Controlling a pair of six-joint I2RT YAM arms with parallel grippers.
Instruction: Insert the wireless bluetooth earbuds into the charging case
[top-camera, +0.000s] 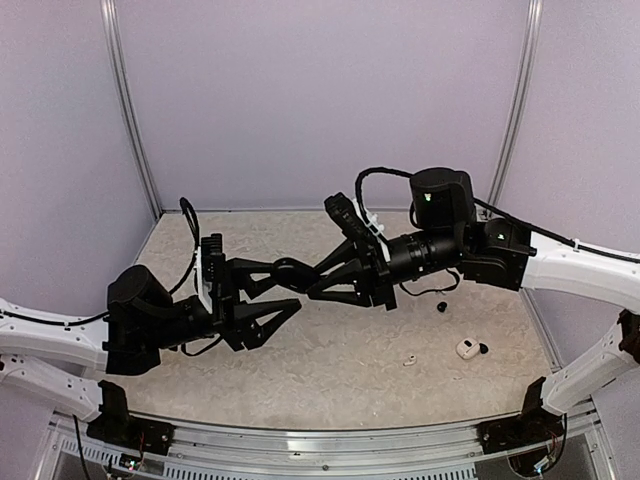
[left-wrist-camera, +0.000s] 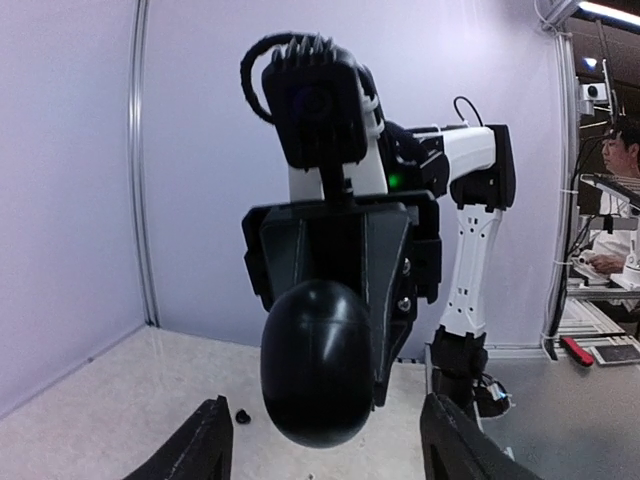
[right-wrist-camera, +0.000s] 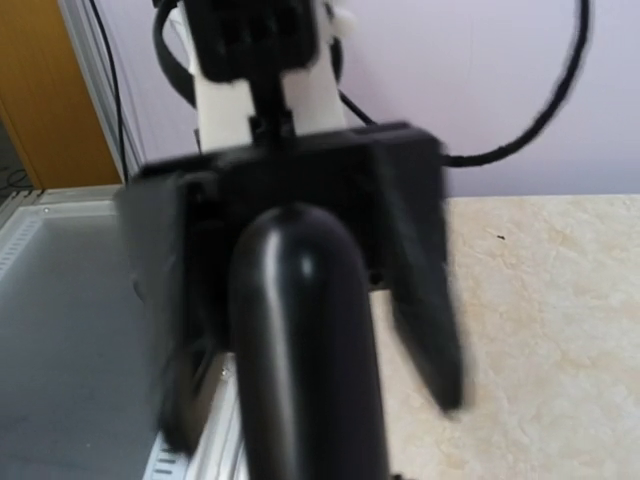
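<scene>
Two black earbuds and one white earbud lie loose on the bench, near the white case. I see none inside a case, so I think all the putting-in is left. My right hand grips the black case up in the air. My left hand is open, with a finger on each side of it. I can read no writing.

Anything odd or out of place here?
Nothing damaged. The black case hangs in mid-air in the right end effector, while two black earbuds and a white earbud lie loose on the table near the white case.
</scene>
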